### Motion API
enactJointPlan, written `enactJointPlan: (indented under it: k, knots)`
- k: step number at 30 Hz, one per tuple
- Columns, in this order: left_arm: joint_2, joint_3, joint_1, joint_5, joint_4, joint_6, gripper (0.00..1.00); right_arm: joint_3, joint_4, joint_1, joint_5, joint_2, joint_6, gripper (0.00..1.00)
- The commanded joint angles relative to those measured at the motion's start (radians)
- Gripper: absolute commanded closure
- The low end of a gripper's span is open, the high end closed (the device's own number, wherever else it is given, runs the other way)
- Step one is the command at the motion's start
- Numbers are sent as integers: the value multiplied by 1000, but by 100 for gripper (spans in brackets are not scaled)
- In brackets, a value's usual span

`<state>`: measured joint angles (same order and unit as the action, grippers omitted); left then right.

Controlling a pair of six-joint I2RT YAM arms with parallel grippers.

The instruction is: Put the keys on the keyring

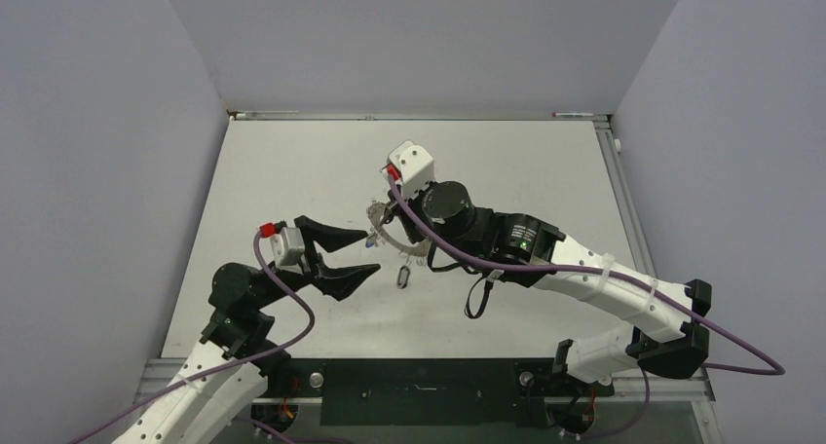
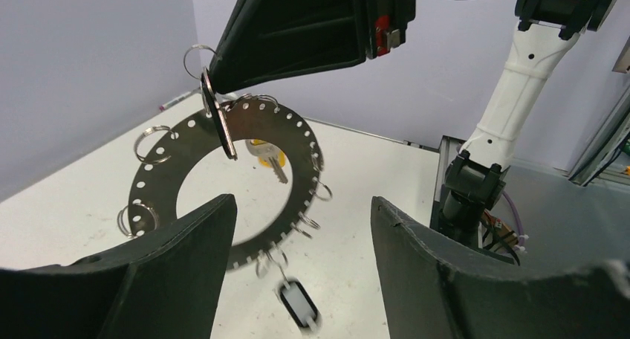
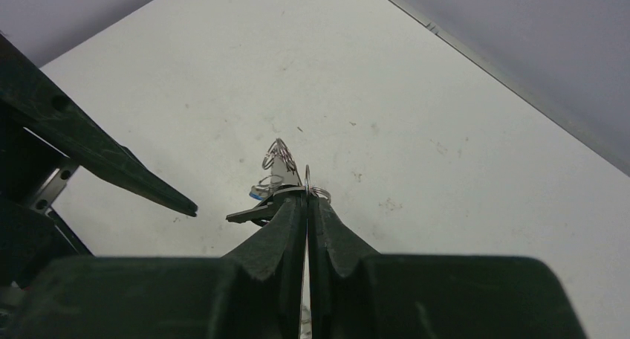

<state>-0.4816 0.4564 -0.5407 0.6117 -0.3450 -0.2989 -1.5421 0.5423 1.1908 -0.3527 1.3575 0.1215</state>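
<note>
right pincer [image 3: 306,201] is pinching the keyring [image 2: 152,190], holding it above the table [image 1: 292,171]; black-tagged key [image 2: 297,303] and yellow-tagged key [image 2: 264,155] are apparently dangling from it already. left pincer [image 2: 301,201] is hovering spread, empty.

your keyring [image 2: 157,181] is silvery, with a row of small round holes dotted along its rim. the yellow-tagged key [image 2: 269,159] has a silver blade. the black tag [image 2: 299,303] has a pale centre; the blue tag [image 3: 256,195] barely shows. your left claw [image 1: 373,252] and right claw [image 3: 306,201] are black, the desk [image 3: 416,131] white with faint specks.
</note>
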Motion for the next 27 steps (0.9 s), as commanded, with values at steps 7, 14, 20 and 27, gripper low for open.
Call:
enactJointPlan:
  k: [7,14,20,27]
  knots:
    - [-27,39,7,8,-46,-19,38,72,-177,3,85,-81,158,95]
    - [-20,37,7,-13,-28,5,43,101,-205,12,119,-92,170,95]
    - [-54,42,18,8,-80,-34,48,137,-250,33,117,-116,193,95]
    - [-73,45,25,14,-104,-45,56,147,-266,68,110,-110,197,95]
